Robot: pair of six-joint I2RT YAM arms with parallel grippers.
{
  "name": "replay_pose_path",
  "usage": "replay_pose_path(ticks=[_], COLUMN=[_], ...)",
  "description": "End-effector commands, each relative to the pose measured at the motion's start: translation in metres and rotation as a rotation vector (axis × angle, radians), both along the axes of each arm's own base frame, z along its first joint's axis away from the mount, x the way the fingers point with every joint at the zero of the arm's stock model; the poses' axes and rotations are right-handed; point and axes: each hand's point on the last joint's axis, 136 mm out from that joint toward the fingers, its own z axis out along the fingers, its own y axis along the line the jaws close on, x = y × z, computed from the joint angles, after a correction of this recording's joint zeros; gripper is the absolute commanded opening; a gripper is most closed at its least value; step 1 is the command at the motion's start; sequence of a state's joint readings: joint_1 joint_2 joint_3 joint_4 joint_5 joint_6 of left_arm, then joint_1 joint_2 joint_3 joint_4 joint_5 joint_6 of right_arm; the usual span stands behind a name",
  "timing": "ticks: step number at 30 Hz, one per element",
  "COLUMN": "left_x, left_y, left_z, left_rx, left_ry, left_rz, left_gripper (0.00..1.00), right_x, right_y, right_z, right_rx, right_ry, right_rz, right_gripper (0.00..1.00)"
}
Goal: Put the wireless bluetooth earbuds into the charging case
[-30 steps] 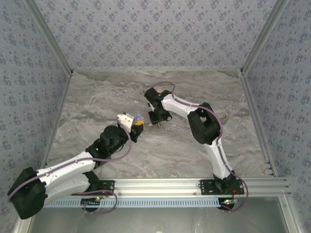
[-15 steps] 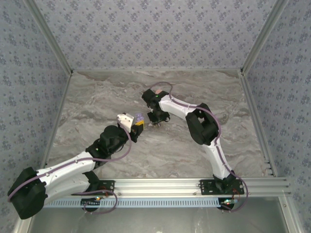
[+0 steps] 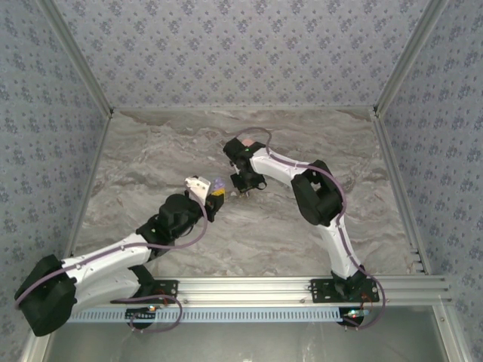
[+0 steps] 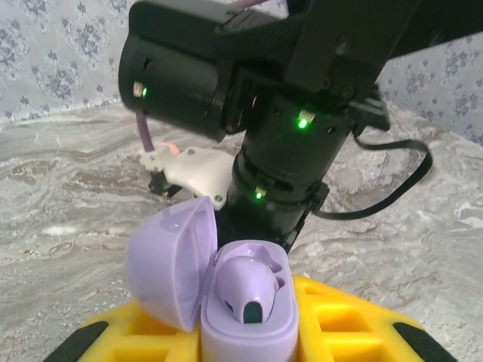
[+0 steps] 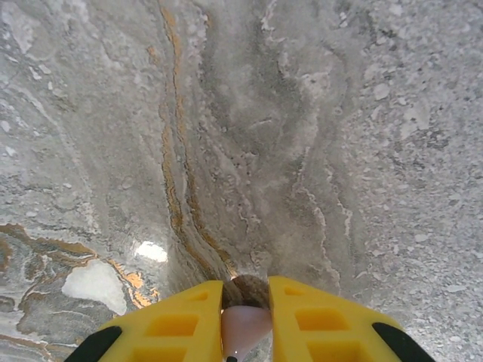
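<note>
Right pincer (image 5: pixel 247 292) closed slightly, pinching pink earbud (image 5: pixel 245 326), left pincer (image 4: pixel 245 311) clamping open lavender case (image 4: pixel 230 335).

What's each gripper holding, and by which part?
Left gripper: open lavender case, clamped by its base. Right gripper: pink earbud, pinched by its sides.

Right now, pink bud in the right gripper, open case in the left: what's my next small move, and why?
Probably raise the right gripper and shift it over the open lavender case in the left gripper. The pale pink earbud is pinched but aimed at table beside the case, whose one visible slot holds a lavender earbud.
</note>
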State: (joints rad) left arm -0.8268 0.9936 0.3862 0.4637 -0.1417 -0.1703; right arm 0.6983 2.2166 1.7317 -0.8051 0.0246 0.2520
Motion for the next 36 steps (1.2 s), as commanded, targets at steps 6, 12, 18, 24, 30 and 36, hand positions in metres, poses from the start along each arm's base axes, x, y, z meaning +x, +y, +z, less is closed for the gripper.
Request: replay_pose_path(ticks=[6,12,18,24,30,36], left_x=[0.009,0.017,0.021,0.018,0.012,0.006], left_y=[-0.019,-0.029,-0.041,-0.049,-0.053,-0.058], left_z=[0.0,-0.024,-0.033,-0.023,-0.018,-0.006], left_rx=[-0.033,-0.058,-0.109,-0.202,-0.22,-0.238], left_ry=[0.05,0.122,0.143,0.068,0.004,-0.06], left_rz=[-0.028,-0.038,-0.071,-0.13,-0.183,-0.233], left_gripper=[0.25,0.25,0.25,0.25,0.24,0.24], right_x=[-0.008,-0.004,-0.003,-0.008,-0.021,-0.039], right_y=[-0.008,-0.016,-0.022,-0.016,-0.008,0.0], right_z=[0.012,0.04,0.079,0.132,0.187,0.221], right_rx=[0.161,0.341,0.486,0.619,0.741,0.787], right_ry=[0.054,0.016,-0.073,-0.19,-0.296,-0.375], right_rz=[-0.011,-0.04,-0.038,0.012,0.098,0.196], right_gripper=[0.19,0.19,0.19,0.2,0.2,0.21])
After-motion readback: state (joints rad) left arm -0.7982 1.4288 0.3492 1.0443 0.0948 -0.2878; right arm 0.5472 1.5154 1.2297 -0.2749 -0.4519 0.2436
